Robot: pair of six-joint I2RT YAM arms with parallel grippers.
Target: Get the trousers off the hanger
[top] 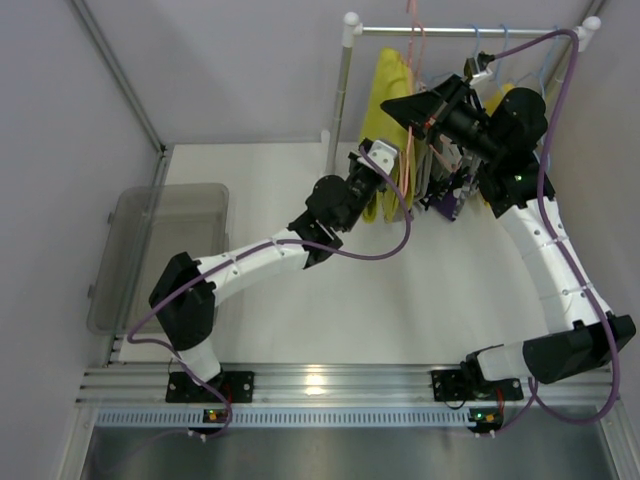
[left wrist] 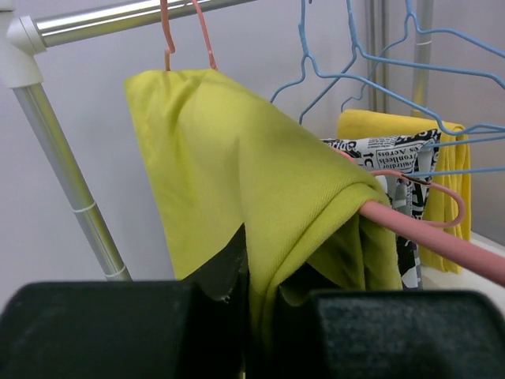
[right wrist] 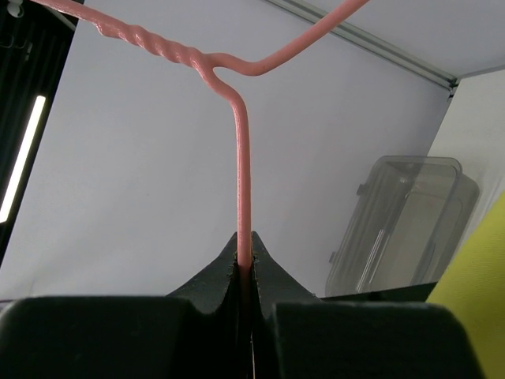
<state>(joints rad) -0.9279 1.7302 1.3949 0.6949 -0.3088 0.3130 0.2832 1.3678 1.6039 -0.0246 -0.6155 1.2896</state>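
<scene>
The greenish-yellow trousers [left wrist: 237, 174] hang folded over the salmon-pink hanger [left wrist: 430, 239], whose hook is on the rack rail. In the top view the trousers [top: 386, 110] hang at the rail's left end. My left gripper [left wrist: 264, 312] is shut on a lower fold of the trousers; in the top view it [top: 388, 192] is low against the cloth. My right gripper [right wrist: 245, 268] is shut on the hanger's thin wire [right wrist: 241, 158] just below its twisted neck. In the top view it [top: 412, 108] sits to the right of the trousers. A corner of the trousers [right wrist: 473, 308] shows at the right.
The metal rack rail [left wrist: 118, 20] and its post [left wrist: 71, 189] stand at the left. Light blue hangers [left wrist: 355, 63], a newsprint-patterned garment [left wrist: 387, 154] and a golden-yellow garment [left wrist: 442, 158] hang further right. A clear plastic bin [top: 160, 250] stands at the table's left.
</scene>
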